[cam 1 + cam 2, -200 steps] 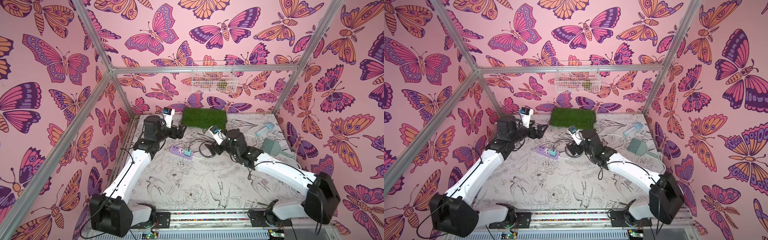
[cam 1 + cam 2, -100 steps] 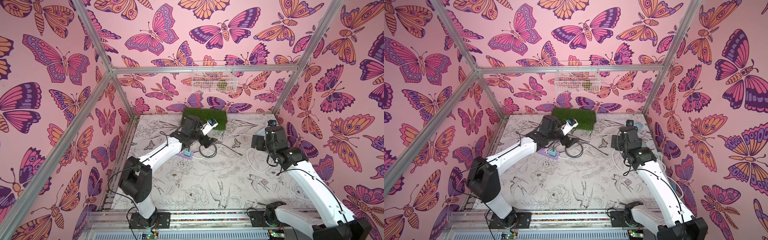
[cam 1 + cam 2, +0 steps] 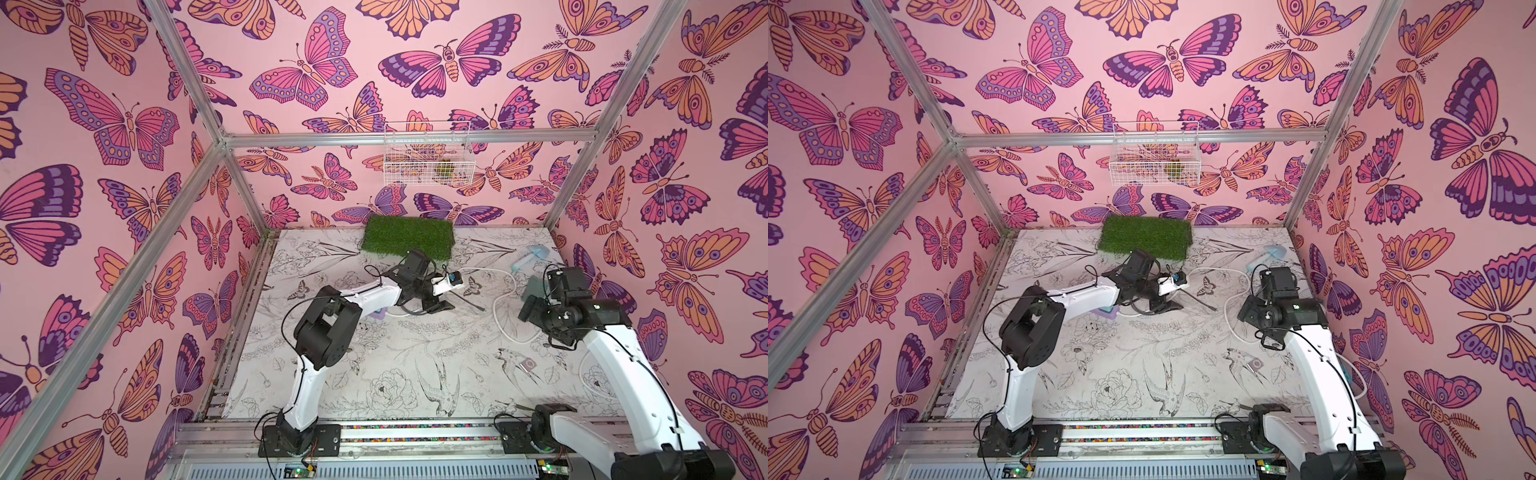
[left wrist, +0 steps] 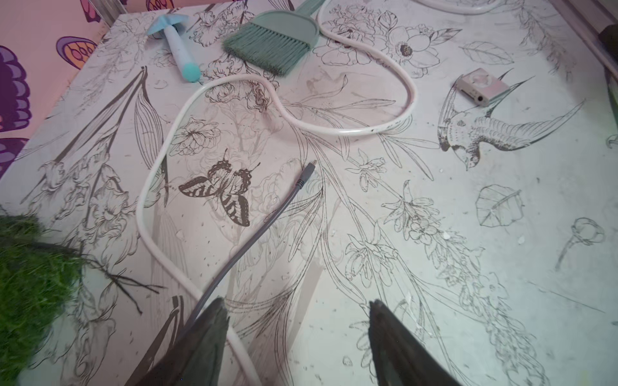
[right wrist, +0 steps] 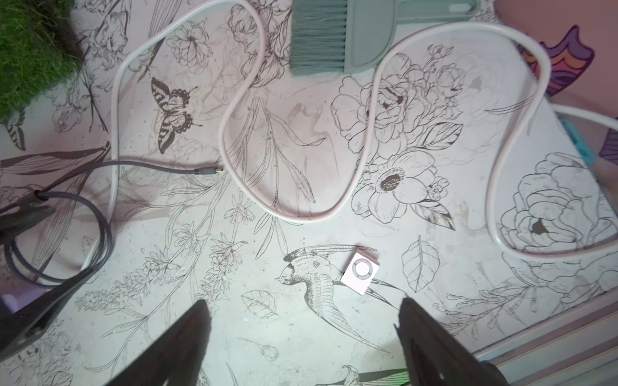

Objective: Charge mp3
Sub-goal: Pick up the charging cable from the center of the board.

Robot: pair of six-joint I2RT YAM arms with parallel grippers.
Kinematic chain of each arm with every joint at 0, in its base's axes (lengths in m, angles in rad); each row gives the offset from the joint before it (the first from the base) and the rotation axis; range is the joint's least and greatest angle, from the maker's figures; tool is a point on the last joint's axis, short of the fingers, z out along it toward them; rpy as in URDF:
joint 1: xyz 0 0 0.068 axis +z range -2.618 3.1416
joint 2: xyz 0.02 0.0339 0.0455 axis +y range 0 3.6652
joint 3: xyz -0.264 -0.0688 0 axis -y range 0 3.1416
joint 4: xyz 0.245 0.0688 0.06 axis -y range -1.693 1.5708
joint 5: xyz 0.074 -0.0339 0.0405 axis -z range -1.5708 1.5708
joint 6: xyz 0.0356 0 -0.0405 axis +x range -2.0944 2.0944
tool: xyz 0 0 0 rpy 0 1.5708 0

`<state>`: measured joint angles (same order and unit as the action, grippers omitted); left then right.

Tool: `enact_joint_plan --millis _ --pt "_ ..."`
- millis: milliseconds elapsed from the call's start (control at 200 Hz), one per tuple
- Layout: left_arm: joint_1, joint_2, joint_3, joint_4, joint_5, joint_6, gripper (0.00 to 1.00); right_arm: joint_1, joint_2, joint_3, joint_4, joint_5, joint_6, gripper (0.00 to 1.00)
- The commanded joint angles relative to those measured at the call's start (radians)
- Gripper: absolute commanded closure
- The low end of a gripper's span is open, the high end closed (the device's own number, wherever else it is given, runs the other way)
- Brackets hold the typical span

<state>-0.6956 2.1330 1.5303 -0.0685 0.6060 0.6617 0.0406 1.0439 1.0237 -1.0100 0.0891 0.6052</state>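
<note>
MP3 player (image 5: 360,273): small, pink, square, white control ring facing up; lay flat on the table (image 5: 301,334) over a printed bird, apart from both cables and untouched by either gripper.
Grey cable (image 5: 150,164): thin, plug end lying free on the table, near the white cable; its other end was coiled in a loop.
White cable (image 5: 368,133): thick, wound in wide curves across the table.
Left gripper (image 4: 297,320): jaws stood apart, nothing between them; hovered low over the grey cable, which ran past one finger.
Right gripper (image 5: 304,320): jaws stood wide apart, empty; hung above the table with the MP3 player just ahead of its fingertips.
Brush (image 4: 271,43): green, lay beside the white cable.
Grass mat (image 3: 408,237): green, at the table's far edge.
Wire basket (image 3: 428,153): white, hung on the back wall.
</note>
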Motion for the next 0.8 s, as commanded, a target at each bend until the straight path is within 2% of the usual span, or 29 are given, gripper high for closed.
enact_joint_plan --millis 0,80,160,195,255,360,421,516,586,671,796 --pt "-0.025 0.052 0.084 0.019 0.032 0.045 0.30 -0.005 -0.005 -0.012 0.063 -0.105 -0.105 0.22" --pt "-0.020 0.067 0.120 0.020 0.031 -0.017 0.32 -0.005 0.036 -0.010 0.158 -0.198 -0.236 0.36" --pt "-0.006 0.046 0.095 0.042 0.061 -0.052 0.27 -0.004 0.095 0.008 0.254 -0.247 -0.311 0.44" --pt "0.001 0.032 0.075 0.048 0.063 -0.044 0.26 -0.004 0.121 0.014 0.304 -0.290 -0.361 0.54" --pt "0.015 0.003 0.043 0.049 0.055 -0.027 0.24 -0.005 0.164 0.029 0.383 -0.405 -0.475 0.58" --pt "0.065 -0.051 0.005 0.049 0.112 -0.072 0.23 -0.005 0.239 0.041 0.466 -0.540 -0.699 0.58" --pt "0.093 -0.083 -0.016 0.048 0.138 -0.098 0.23 -0.004 0.288 0.048 0.470 -0.547 -0.833 0.59" --pt "0.109 -0.139 -0.064 0.048 0.143 -0.080 0.23 -0.005 0.371 0.087 0.366 -0.612 -1.152 0.56" --pt "0.114 -0.165 -0.085 0.048 0.141 -0.071 0.23 -0.005 0.426 0.101 0.332 -0.610 -1.275 0.51" --pt "0.119 -0.184 -0.095 0.040 0.141 -0.068 0.23 -0.005 0.500 0.140 0.252 -0.627 -1.438 0.50" --pt "0.122 -0.206 -0.111 0.037 0.139 -0.063 0.23 -0.005 0.607 0.176 0.228 -0.607 -1.552 0.51"
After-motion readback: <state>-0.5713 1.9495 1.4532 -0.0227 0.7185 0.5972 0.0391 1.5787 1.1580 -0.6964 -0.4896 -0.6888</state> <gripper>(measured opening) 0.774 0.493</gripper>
